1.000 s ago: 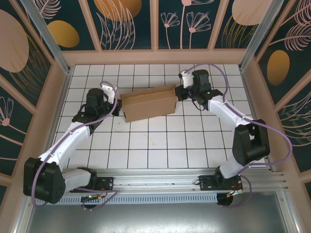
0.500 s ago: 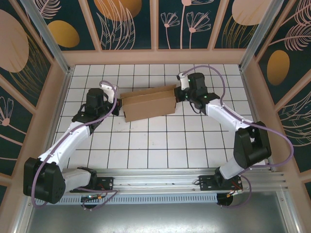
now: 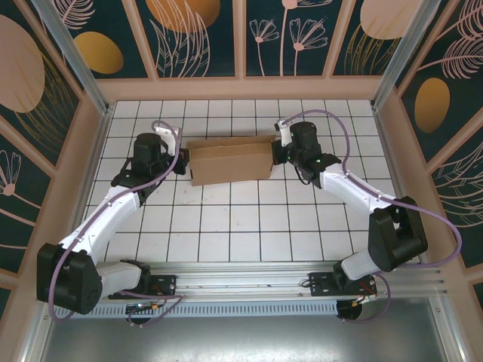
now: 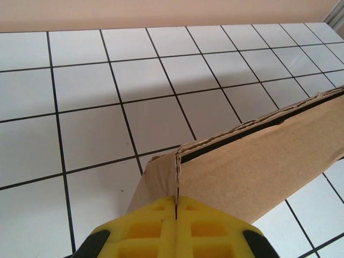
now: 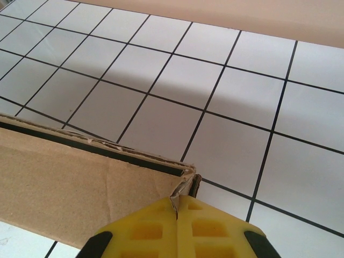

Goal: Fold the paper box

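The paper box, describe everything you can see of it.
The paper box is plain brown corrugated cardboard, folded into a long shallow shape. It lies on the far half of the white tiled table, its long side running left to right. A dark gap runs along its upper edge under the top panel, and the corners look ragged. The left gripper, shut, meets its left end corner; the right gripper, shut, meets its right end corner.
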Controlling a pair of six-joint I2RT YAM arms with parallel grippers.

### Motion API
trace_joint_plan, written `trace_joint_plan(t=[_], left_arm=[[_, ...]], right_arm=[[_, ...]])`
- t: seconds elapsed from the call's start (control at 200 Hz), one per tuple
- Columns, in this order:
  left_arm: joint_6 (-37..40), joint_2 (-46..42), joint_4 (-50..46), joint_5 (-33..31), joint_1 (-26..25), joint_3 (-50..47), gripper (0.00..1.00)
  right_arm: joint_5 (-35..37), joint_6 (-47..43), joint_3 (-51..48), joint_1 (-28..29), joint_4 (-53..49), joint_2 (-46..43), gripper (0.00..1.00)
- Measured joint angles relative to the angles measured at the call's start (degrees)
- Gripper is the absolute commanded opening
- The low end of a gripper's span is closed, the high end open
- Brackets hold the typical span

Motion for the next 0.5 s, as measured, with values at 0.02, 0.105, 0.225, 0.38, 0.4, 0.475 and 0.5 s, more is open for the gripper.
trace_joint_plan(t=[0.02, 0.105, 0.225, 0.38, 0.4, 0.475, 0.5], left_arm=[[-0.3, 0.2, -0.2, 0.0, 0.0, 0.2, 0.0], [-1.1, 0.7, -0.5, -0.1, 0.0, 0.7, 0.0], [-2.8, 1.8, -1.6, -0.5, 0.0, 2.0, 0.0], [-4.7, 2.7, -2.7, -0.7, 0.0, 3.2, 0.0], [-4.9, 2.7, -2.8, -0.7, 0.0, 3.2, 0.0], [-5.9, 2.9, -4.2, -0.9, 0.0, 4.2, 0.0], [-6.2, 3.0, -4.6, -1.1, 0.0, 4.6, 0.0]], right_arm=[[0.2, 0.0, 0.0, 0.2, 0.0, 0.0, 0.0], [1.4, 0.0, 0.0, 0.7, 0.0, 0.0, 0.0], [2.8, 0.1, 0.0, 1.4, 0.0, 0.0, 0.0], [3.8, 0.2, 0.0, 1.9, 0.0, 0.0, 0.0], [4.0, 0.2, 0.0, 2.0, 0.0, 0.0, 0.0], [4.7, 0.2, 0.2, 2.6, 0.0, 0.3, 0.0], [4.9, 0.2, 0.3, 2.8, -0.1, 0.4, 0.0]])
